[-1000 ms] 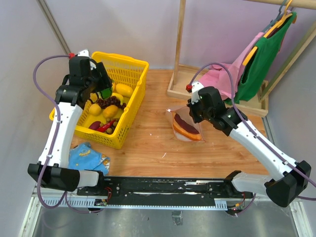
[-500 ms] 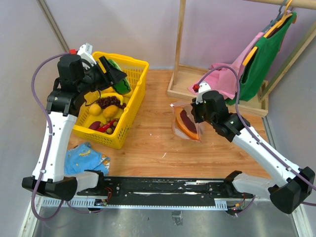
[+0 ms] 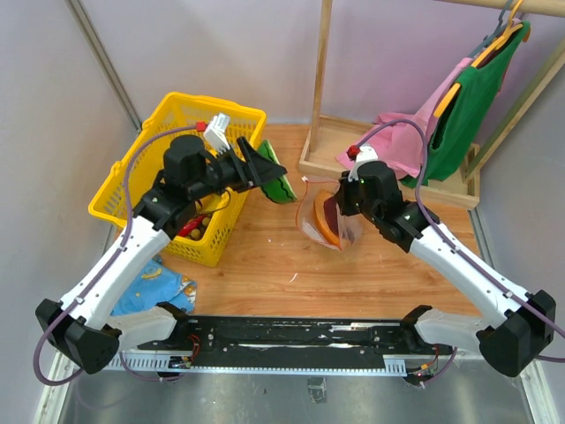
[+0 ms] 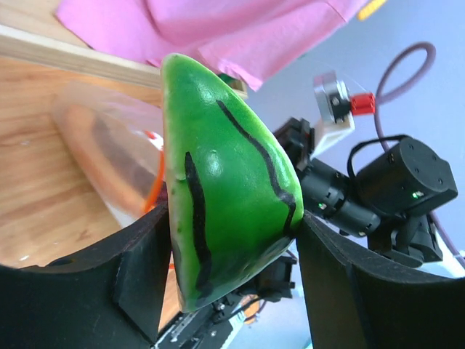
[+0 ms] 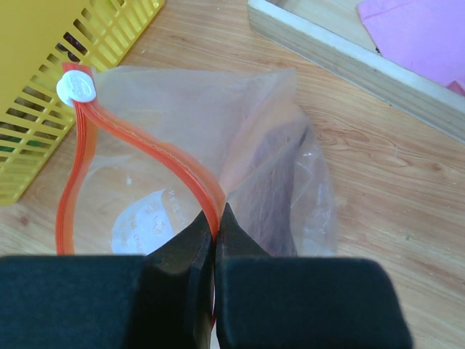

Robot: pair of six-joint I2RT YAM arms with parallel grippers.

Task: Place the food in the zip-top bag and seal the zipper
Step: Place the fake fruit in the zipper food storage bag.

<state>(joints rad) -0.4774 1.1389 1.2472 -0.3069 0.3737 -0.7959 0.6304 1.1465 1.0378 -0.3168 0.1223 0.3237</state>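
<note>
While the left gripper [image 3: 261,168] clamps the green-skinned watermelon wedge [image 4: 218,211] between its fingers just beside the zip-top bag [image 3: 328,223], the right gripper [image 5: 216,222] is pinched closed on the red zipper [image 5: 138,138]. The bag's mouth gapes open.

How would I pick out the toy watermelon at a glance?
Find the yellow basket on the left. Just right of it, the left gripper holds the watermelon wedge, near the clear bag. It is the only glossy green piece with dark stripes.
</note>
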